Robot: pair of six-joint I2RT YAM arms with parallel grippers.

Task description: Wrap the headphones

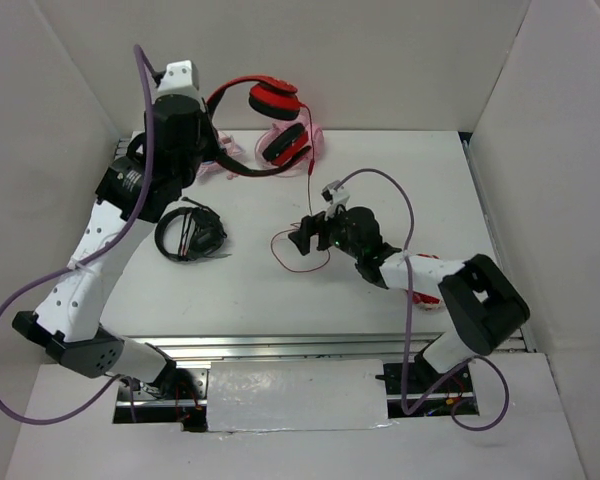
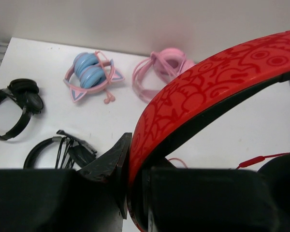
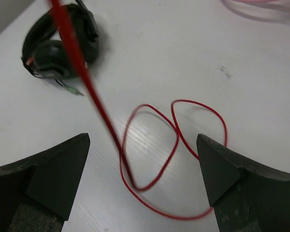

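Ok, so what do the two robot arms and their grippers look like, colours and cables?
The left arm and right arm have white link shells between chunky black joints; the left's shell is dotted with small holes. A thin purple cable loops beside each. The left gripper and right gripper have matte black wedge-shaped fingers.

Six sets of headphones: two red pairs [image 1: 275, 100], one pink pair [image 2: 160, 70], one blue cat-ear pair [image 2: 91, 73], two black pairs [image 2: 26, 96] [image 2: 79, 153].

headphones [image 2: 208, 82] band: glossy red plastic, printed pattern, black lining | cable [image 3: 88, 82]: thin smooth red sheath | table [image 3: 193, 58]: matt white, faint grain | right gripper fingers [image 3: 58, 169]: matt black plastic, slightly rough | walls [image 1: 70, 80]: matt white board
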